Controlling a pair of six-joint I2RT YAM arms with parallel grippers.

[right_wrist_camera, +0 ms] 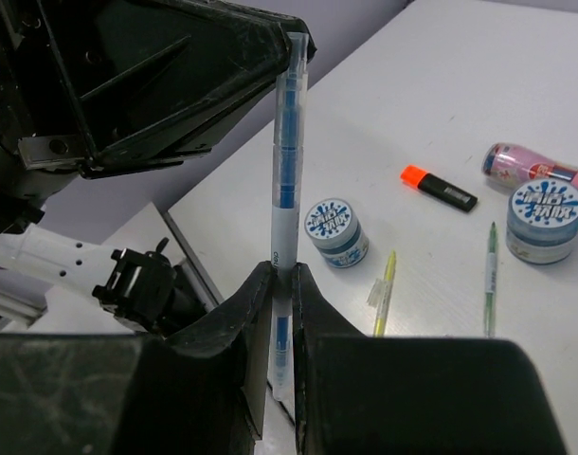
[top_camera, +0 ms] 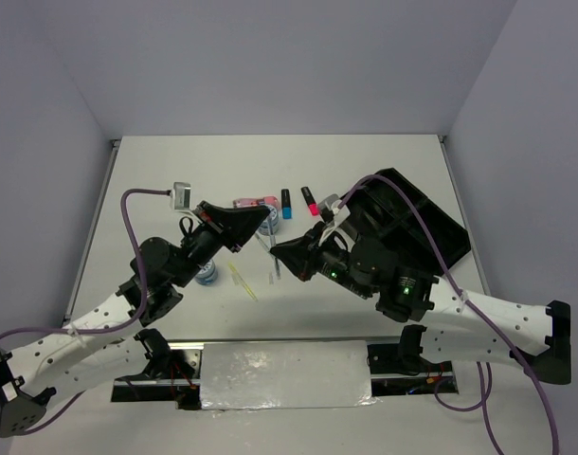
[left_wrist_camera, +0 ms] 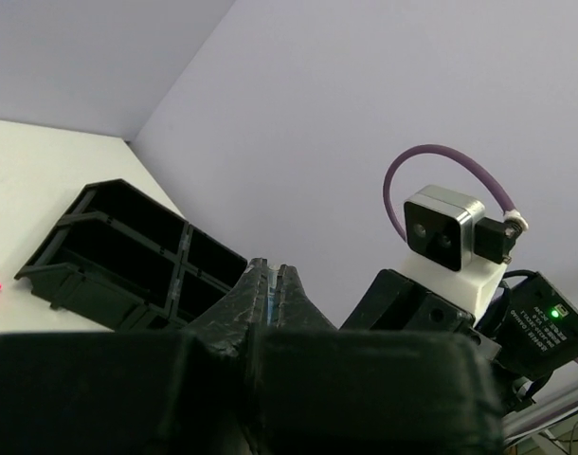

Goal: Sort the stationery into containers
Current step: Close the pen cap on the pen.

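Over the middle of the bench (right_wrist_camera: pixel 478 85), a clear-barrelled blue pen (right_wrist_camera: pixel 283 180) stands upright, clamped low by the right fingers (right_wrist_camera: pixel 256 294) and, it seems, pinched at its top by the left fingers (left_wrist_camera: pixel 251 294). Sorting looks barely begun: the rigid black plastic tray (left_wrist_camera: pixel 99 201), far right, shows nothing in the compartments I can see. Lying loose are a glossy pink tube (right_wrist_camera: pixel 531 169), an orange-tipped marker (right_wrist_camera: pixel 439 188), two round tubs (right_wrist_camera: pixel 334 230), and a thin yellow pen (right_wrist_camera: pixel 384 284) and green pen (right_wrist_camera: pixel 490 275).
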